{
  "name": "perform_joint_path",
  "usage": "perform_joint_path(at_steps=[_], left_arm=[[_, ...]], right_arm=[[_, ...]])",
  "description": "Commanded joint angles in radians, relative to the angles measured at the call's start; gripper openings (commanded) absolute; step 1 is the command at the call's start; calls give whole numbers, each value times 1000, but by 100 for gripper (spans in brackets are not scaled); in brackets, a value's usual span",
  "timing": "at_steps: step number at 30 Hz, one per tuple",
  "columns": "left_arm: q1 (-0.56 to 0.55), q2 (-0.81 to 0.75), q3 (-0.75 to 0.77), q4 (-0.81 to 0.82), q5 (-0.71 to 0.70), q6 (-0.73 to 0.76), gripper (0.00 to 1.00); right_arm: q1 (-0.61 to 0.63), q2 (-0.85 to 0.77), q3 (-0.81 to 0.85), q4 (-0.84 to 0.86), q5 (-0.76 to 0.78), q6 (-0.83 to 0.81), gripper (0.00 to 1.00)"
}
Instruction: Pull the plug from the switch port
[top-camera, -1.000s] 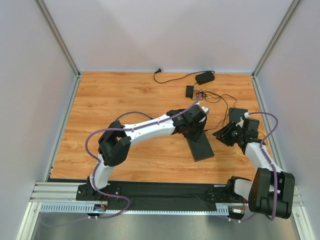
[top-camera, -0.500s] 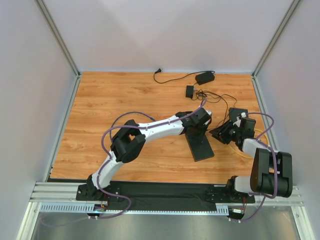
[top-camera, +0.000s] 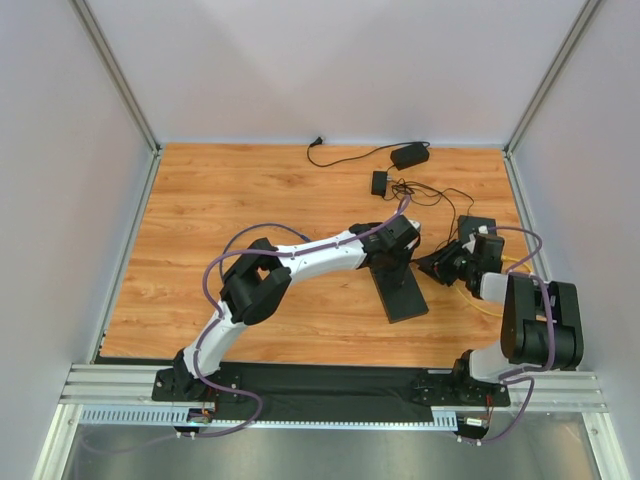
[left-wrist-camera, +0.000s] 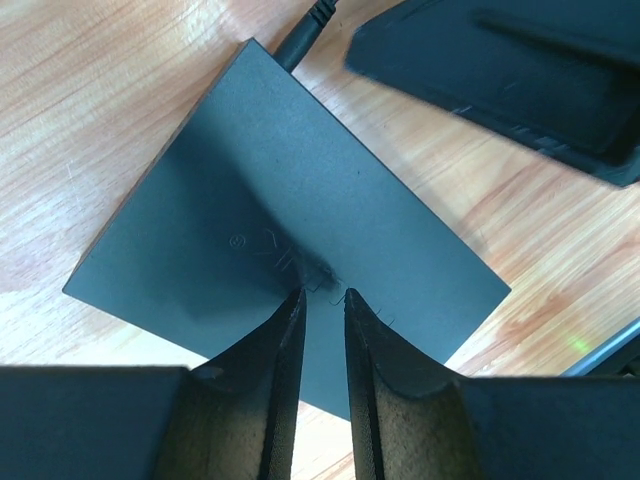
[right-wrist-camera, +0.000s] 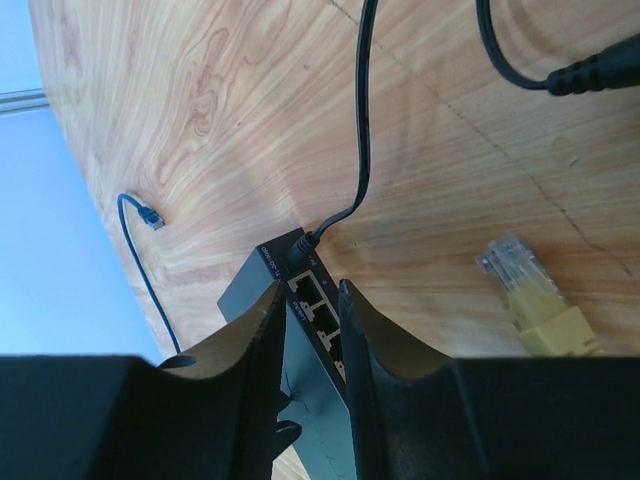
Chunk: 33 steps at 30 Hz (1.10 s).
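Observation:
The switch (top-camera: 402, 290) is a flat black oblong box on the wood. My left gripper (top-camera: 395, 262) stands on its far end. In the left wrist view the fingertips (left-wrist-camera: 322, 293) rest on its plain top (left-wrist-camera: 280, 200), almost together, with nothing between them. My right gripper (top-camera: 432, 266) is just right of the switch. In the right wrist view it (right-wrist-camera: 312, 285) hovers over the socket edge (right-wrist-camera: 245, 290), nearly closed and empty. The sockets seen there are empty. A black cable (right-wrist-camera: 362, 130) is plugged into the corner jack. A yellow plug (right-wrist-camera: 535, 300) lies loose on the wood.
A squarer black slab (top-camera: 478, 228) lies behind the right gripper. A power adapter (top-camera: 408, 155), a small black box (top-camera: 380, 182) and tangled black cables (top-camera: 430, 195) lie at the back. A blue cable end (right-wrist-camera: 150, 215) lies on the wood. Side walls enclose the table.
My right gripper has moved left, closer to the switch, and its arm has folded in. My left arm's elbow swung right early on, then held with the gripper on the switch.

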Motion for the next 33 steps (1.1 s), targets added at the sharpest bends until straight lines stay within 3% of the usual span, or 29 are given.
perform_joint_path(at_steps=[1, 22, 28, 31, 33], left_arm=[[4, 16, -22, -6, 8, -15, 30], [5, 28, -96, -5, 37, -45, 27], [4, 32, -100, -16, 37, -64, 27], [5, 42, -102, -32, 33, -81, 27], [5, 49, -108, -37, 28, -90, 27]], right_arm=[[26, 34, 20, 74, 26, 45, 29], [57, 195, 14, 214, 46, 178, 26], [59, 217, 3, 215, 74, 224, 14], [60, 217, -4, 221, 97, 250, 1], [62, 217, -4, 218, 118, 276, 0]])
